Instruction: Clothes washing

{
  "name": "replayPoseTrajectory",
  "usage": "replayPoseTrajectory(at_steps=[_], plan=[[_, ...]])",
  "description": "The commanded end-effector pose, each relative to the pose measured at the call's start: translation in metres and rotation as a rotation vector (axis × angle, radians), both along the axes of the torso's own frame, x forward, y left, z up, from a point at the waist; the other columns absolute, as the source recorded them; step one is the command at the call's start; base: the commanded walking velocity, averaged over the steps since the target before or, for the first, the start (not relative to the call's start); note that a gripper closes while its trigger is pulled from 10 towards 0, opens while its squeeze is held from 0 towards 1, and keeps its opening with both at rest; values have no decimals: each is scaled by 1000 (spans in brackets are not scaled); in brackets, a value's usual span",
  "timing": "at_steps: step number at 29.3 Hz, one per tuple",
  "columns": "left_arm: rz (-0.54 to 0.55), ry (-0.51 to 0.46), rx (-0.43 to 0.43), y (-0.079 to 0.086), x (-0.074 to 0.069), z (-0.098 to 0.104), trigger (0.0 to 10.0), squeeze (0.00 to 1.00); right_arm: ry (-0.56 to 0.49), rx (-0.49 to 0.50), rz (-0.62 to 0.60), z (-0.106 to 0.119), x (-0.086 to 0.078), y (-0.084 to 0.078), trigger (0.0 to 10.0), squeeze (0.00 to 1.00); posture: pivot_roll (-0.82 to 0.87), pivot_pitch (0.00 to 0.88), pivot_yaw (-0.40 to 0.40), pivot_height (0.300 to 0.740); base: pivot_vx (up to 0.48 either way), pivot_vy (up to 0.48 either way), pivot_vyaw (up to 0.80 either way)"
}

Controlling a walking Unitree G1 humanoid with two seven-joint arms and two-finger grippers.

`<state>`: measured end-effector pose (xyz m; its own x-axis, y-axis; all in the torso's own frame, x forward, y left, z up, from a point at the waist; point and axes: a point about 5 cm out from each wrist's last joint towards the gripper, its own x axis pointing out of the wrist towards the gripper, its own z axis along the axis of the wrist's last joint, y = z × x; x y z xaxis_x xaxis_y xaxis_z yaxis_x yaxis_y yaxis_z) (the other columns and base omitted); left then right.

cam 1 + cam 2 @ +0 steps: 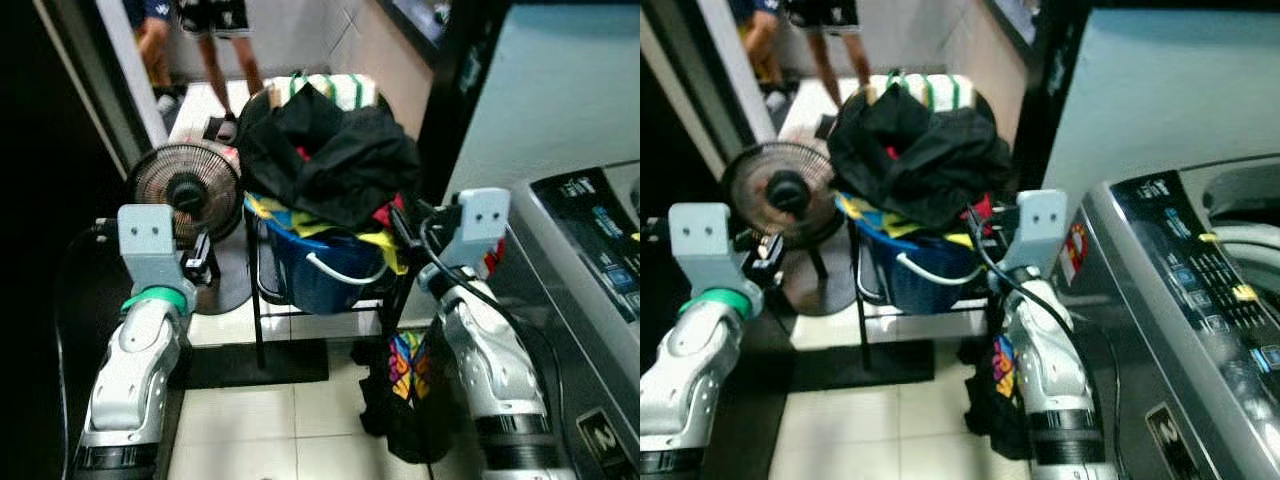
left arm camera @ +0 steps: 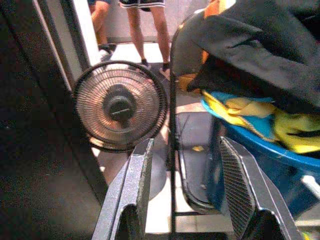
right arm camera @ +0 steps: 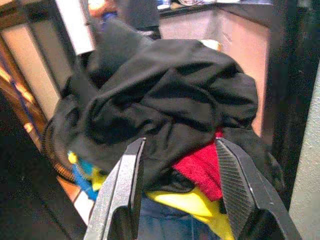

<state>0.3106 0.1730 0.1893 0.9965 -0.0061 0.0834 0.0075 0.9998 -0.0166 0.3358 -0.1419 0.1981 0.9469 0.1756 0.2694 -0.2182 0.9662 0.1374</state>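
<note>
Your robot faces a blue laundry basket (image 1: 320, 275) heaped with clothes and set on a black metal stand (image 1: 262, 330), the landmark for everything here. A black garment (image 1: 330, 150) crowns the heap, draped over yellow cloth (image 3: 192, 202) and a red piece (image 3: 202, 170) that spill at the basket's rim, with a green-and-white striped fabric (image 1: 335, 88) showing behind the pile. Your left tool (image 2: 187, 195) hovers to the left of the stand, its two black fingers spread wide and holding nothing, one stand post showing between them. Your right tool (image 3: 182, 192) is raised on the basket's right side, fingers likewise wide apart and empty, aimed at the black garment and the red piece beneath it, apart from both. A small round fan (image 1: 187, 185) stands on the floor just left of the basket. A colourful printed cloth (image 1: 405, 365) lies on the floor by the stand's right side, beside your right arm. The washing machine (image 1: 1200, 300), grey with a dark control panel, sits to the right of the stand. Beyond the basket, a person's legs (image 1: 225, 50) stand on the tiled floor (image 1: 260, 420) in the background.
</note>
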Motion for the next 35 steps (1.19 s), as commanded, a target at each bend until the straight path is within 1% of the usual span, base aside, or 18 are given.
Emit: replayPoseTrajectory(at_steps=[1,6,13,20,23,31,35], plan=[[-13,13,2,-3,0,-4,10000,0,-27,15,1,5,-2,2,10000,0,65,4,56,740,0,330,0],[-43,8,-2,-8,0,-3,10000,0,-27,7,3,6,0,4,10000,0,61,2,49,740,0,450,0],[-63,-24,-13,-11,0,4,10000,0,-28,-6,25,7,1,7,10000,0,57,1,37,740,0,0,0],[-46,-28,-31,-11,1,4,10000,0,-24,-15,31,6,-1,11,10000,0,57,0,26,740,0,0,0],[-22,-25,-37,-8,0,2,10000,0,-22,-34,46,5,-1,14,10000,0,63,0,14,740,0,0,0],[-33,-41,-35,-8,-1,3,10000,0,-17,-41,49,3,0,16,10000,0,67,0,9,740,0,0,0],[-45,-50,-40,-10,-2,4,10000,0,-12,-38,43,2,-1,15,10000,0,67,0,9,740,247,0,0]])
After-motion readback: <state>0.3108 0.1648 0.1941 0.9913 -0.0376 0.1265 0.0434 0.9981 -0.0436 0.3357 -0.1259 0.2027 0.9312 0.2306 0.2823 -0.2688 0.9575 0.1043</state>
